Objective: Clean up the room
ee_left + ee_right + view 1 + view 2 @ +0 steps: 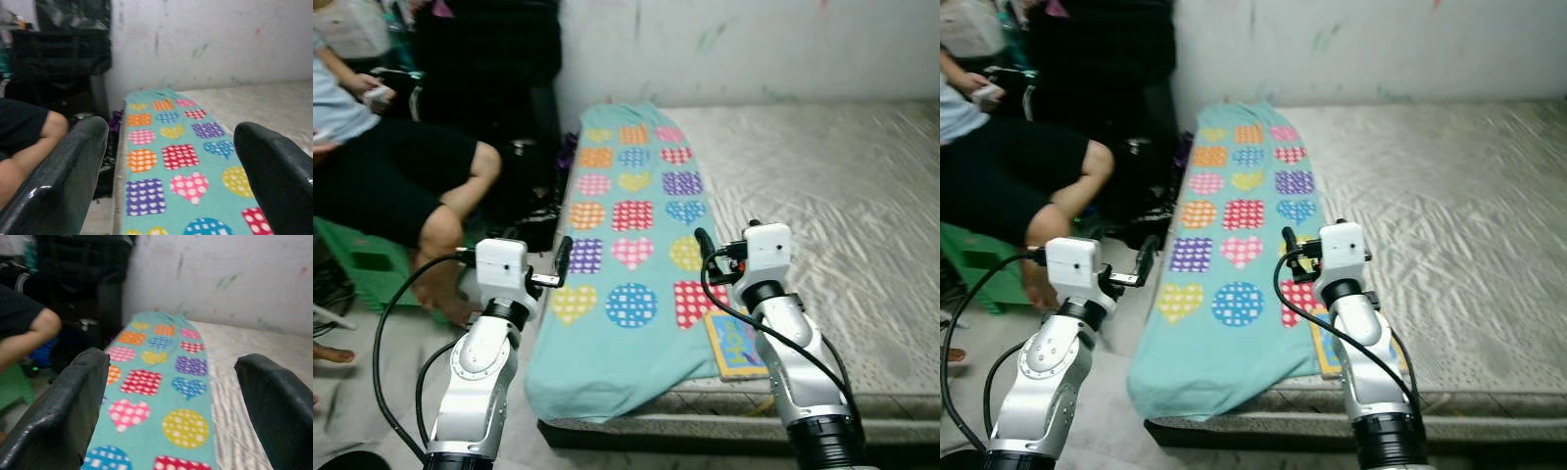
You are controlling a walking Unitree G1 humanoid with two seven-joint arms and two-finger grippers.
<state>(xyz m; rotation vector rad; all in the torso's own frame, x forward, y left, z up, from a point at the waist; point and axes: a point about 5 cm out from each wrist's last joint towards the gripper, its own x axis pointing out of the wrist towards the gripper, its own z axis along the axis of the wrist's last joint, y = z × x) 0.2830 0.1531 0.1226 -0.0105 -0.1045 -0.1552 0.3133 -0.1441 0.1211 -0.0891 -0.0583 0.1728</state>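
Both hands, left hand [563, 257] and right hand [703, 245], hover open over the near end of a teal blanket [628, 255] on the bed [822, 186]; a seated person [401, 186] is at left.

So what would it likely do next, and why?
Probably lower both arms toward the blanket on the mattress. The left pincer and right pincer hover open above its near end, holding nothing, and that end hangs over the mattress edge, easy to pinch.
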